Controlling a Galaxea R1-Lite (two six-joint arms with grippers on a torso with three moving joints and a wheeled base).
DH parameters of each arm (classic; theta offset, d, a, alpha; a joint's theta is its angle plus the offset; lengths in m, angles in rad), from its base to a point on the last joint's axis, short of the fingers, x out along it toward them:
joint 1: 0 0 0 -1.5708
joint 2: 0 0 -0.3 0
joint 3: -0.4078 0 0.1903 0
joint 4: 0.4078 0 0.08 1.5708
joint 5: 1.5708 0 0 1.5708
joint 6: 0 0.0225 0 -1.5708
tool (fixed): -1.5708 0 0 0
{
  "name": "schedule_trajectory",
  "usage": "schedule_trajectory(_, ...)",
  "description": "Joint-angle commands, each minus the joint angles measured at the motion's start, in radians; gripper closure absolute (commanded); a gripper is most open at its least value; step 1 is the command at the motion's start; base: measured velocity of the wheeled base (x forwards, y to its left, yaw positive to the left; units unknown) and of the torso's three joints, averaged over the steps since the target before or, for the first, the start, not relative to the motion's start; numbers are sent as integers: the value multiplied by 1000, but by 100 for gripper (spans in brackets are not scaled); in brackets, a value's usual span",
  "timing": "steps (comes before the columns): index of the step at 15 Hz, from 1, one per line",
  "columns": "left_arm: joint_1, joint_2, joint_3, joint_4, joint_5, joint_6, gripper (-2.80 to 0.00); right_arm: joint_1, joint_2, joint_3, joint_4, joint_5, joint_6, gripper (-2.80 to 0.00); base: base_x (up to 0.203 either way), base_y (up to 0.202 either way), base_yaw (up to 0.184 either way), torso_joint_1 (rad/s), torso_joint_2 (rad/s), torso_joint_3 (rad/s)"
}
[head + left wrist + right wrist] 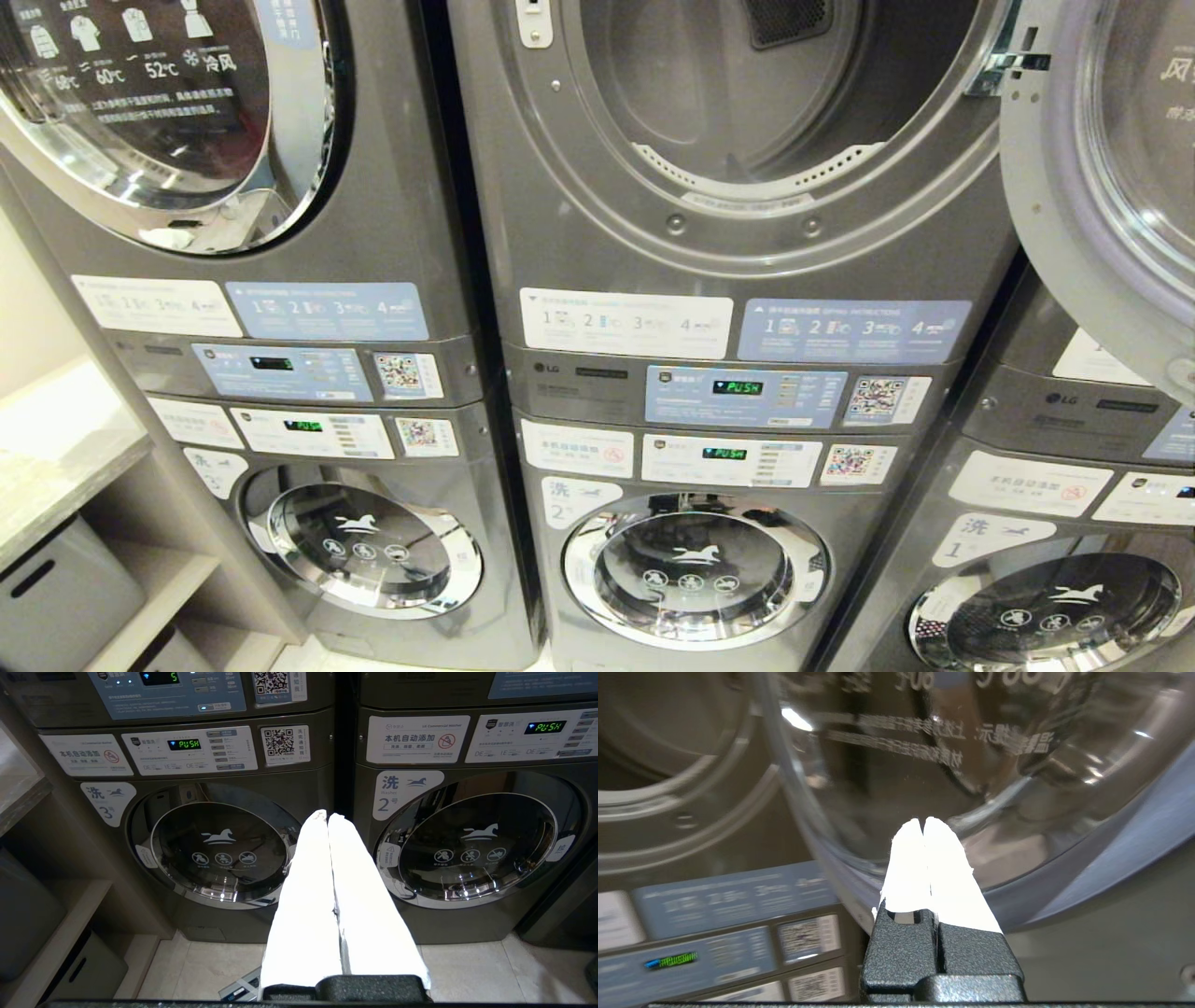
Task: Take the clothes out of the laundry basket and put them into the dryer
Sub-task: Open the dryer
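Note:
The middle dryer (747, 103) stands open in the head view, its grey drum bare of clothes, its round door (1102, 177) swung out to the right. Neither arm shows in that view. My right gripper (923, 823) is shut and empty, its white fingers pressed together just in front of the glass of that open door (952, 751). My left gripper (328, 815) is shut and empty too, hanging low in front of the seam between the two lower washers. The laundry basket and the clothes are out of view.
Three stacked grey machines fill the wall, with control panels (747, 397) between dryers and washers. Lower washer doors (219, 851) (476, 847) are closed. A shelf unit with a grey bin (56, 597) stands at the left. Beige floor tiles (490, 970) lie in front.

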Motion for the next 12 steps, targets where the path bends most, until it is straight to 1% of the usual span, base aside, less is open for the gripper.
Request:
schedule_trajectory(1, 0, -1, -1, 1, -1, 1, 0, -9, 81, -4, -37, -74, -9, 0, 0, 0, 0, 0, 0, 0)
schedule_trajectory(3, 0, -1, -1, 1, 0, 2, 0, -11, 146, -6, -80, -162, -6, 0, 0, 0, 0, 0, 0, 0)
schedule_trajectory(5, 0, -1, -1, 1, -2, 2, 0, -11, 226, -9, -144, -220, -1, 0, 0, 0, 0, 0, 0, 0)
schedule_trajectory(6, 0, -1, -1, 1, -2, 2, 0, -12, 268, -11, -176, -236, 0, 0, 0, 0, 0, 0, 0, 0)
schedule_trajectory(8, -1, -1, -1, 1, 0, 2, 0, -17, 343, -13, -229, -251, 4, 0, 0, 0, 0, 0, 0, 0)
schedule_trajectory(10, 0, -1, -1, 4, 0, 0, 0, -63, 377, 7, -240, -255, 25, 0, 0, 0, 0, 0, 0, 0)
schedule_trajectory(12, 0, -1, -3, 5, -2, 0, 0, -69, 368, 73, -241, -247, 41, 0, 0, 0, 0, 0, 0, 0)
